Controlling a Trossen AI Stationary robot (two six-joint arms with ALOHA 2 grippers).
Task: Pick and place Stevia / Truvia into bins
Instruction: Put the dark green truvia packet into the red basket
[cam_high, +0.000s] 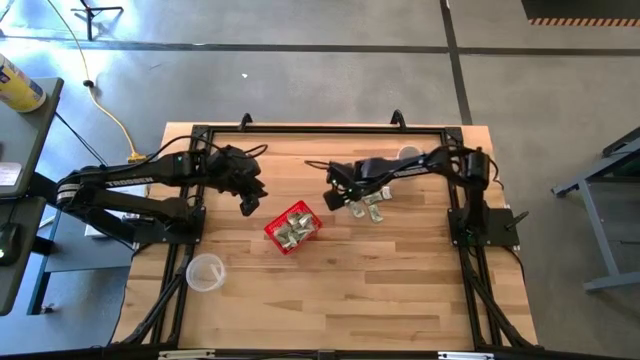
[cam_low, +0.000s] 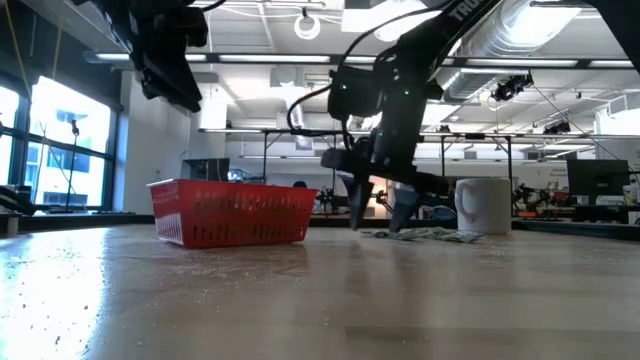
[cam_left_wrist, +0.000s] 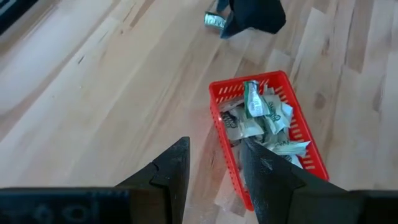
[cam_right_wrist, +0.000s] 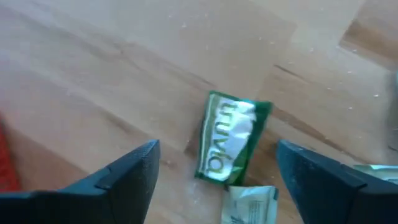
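The right end effector is hovering with fingers spread wide, a Truvia sachet lying flat on the counter between them. The left end effector, fingers parted, is hanging beside the red basket.

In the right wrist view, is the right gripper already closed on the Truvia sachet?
No, the right gripper is open, and the Truvia sachet lies flat on the table between its spread fingers.

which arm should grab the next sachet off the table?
Right. Its gripper is open right over a loose Truvia sachet on the table, beside the pile. The left gripper is open near the red basket, away from the loose sachets.
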